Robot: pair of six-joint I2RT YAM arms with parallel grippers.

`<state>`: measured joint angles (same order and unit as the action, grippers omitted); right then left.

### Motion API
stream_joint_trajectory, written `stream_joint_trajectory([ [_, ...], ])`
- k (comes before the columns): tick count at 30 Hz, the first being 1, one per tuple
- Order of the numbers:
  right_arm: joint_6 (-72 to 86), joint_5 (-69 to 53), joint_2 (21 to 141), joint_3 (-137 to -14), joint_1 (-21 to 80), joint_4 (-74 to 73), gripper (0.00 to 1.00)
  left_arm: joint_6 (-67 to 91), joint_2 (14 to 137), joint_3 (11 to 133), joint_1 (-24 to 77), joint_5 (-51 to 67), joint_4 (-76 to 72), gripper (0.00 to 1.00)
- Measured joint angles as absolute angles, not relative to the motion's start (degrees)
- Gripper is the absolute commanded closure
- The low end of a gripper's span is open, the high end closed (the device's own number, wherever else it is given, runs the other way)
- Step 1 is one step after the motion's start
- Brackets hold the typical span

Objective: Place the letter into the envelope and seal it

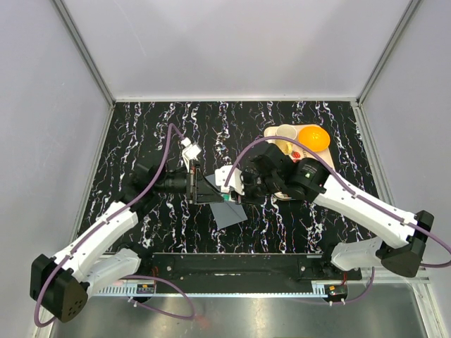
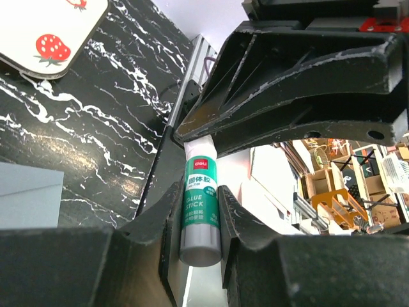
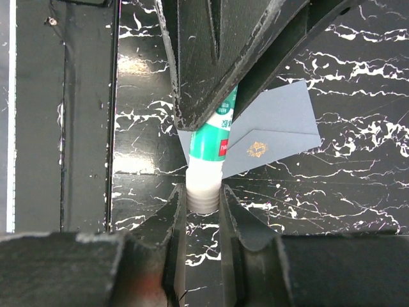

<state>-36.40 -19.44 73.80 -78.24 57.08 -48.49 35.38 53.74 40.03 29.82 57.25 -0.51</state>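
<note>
OK, at that moment you had both grippers on the glue stick (image 2: 200,192), not on paper. Your left gripper (image 2: 201,211) was clamped on the grey end of the tube. Your right gripper (image 3: 203,192) was clamped on the white ribbed end. Both sets of jaws were tight against the plastic. My read: a pull or twist to uncap it, ahead of sealing.

The envelope (image 3: 281,121) lay flat on the black marbled table (image 3: 358,57), just under and beside the stick. In the top view it sat in front of the 2 grippers, toward the arm bases. It was slate-grey paper with sharp diagonal creases and a small gold emblem (image 3: 257,149) near the middle. You couldn't tell whether the flap lay shut or open. The letter didn't show in any of the 3 views. It may have been inside the envelope, but I can't confirm.

Handling, as a judgement:
- The envelope was light, thin and floppy, and likely to slide on that glossy top. You'd want to pin 1 corner and work the flap by its pointed tip.
- The glue tube was rigid, smooth and round, so it could roll or twist in the jaws. You'd want to hold the labelled body, not the ends.
- Glue pressure should stay light, because paper that thin buckles.

The strawberry tray (image 2: 51,38) and the orange bowl (image 1: 313,138) sat well apart, to your right.
</note>
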Motion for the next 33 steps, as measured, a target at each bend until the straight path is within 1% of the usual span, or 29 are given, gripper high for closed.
stream_joint_trajectory([
  [4, -36.40, -18.20, 75.29, -79.29, 57.67, -49.76, 1.00, 35.99, 54.13, 39.77, 30.15, 56.14, 0.38, 1.00],
  [23, -34.06, -12.40, 81.12, -87.11, 61.21, -58.11, 1.00, 44.34, 55.66, 36.51, 31.53, 55.42, -6.11, 1.00],
  [33, -31.53, -9.96, 82.61, -89.01, 62.54, -59.88, 1.00, 47.68, 55.81, 34.76, 31.55, 55.81, -9.72, 1.00],
])
